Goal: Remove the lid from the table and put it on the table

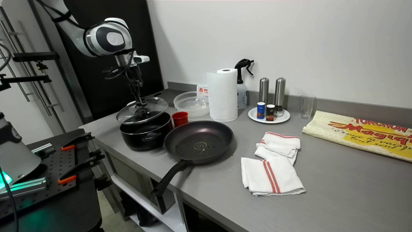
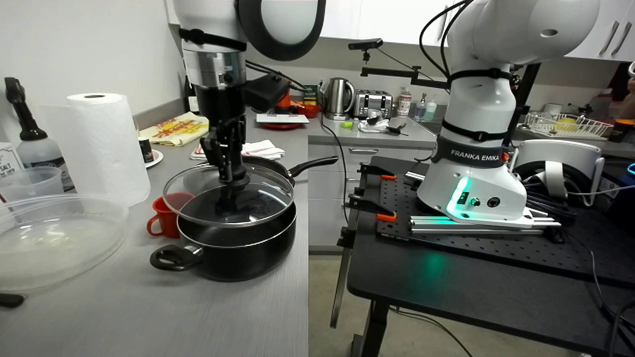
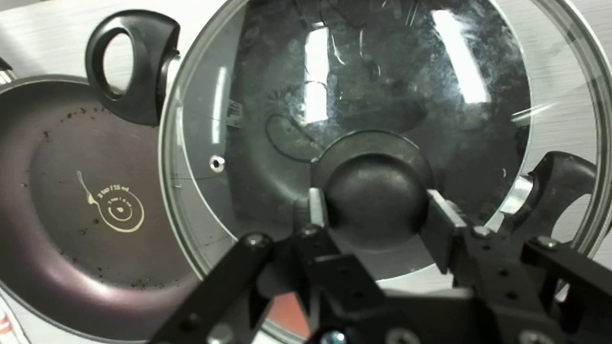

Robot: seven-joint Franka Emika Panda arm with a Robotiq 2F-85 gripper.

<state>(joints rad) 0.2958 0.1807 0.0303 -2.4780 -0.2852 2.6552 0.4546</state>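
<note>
The glassy lid (image 1: pixel 157 108) with its metal rim hangs tilted just above the small black pot (image 1: pixel 138 138). In an exterior view a gap shows between the lid (image 2: pixel 265 201) and the pot (image 2: pixel 243 260). My gripper (image 1: pixel 140 102) is shut on the lid's black knob, and both exterior views show it above the lid's middle; the gripper also shows here (image 2: pixel 232 173). In the wrist view the fingers of the gripper (image 3: pixel 374 193) stand on both sides of the round knob, and the lid (image 3: pixel 406 71) fills much of the view. The table (image 1: pixel 341 190) is the grey counter under the pot.
A black frying pan (image 1: pixel 199 145) sits beside the pot, its handle over the front edge. A red cup (image 2: pixel 166 223) stands close behind the pot. A clear plastic container (image 1: pixel 190 108) and a paper towel roll (image 1: pixel 223 96) are behind. Folded white cloths (image 1: pixel 272 177) lie farther along.
</note>
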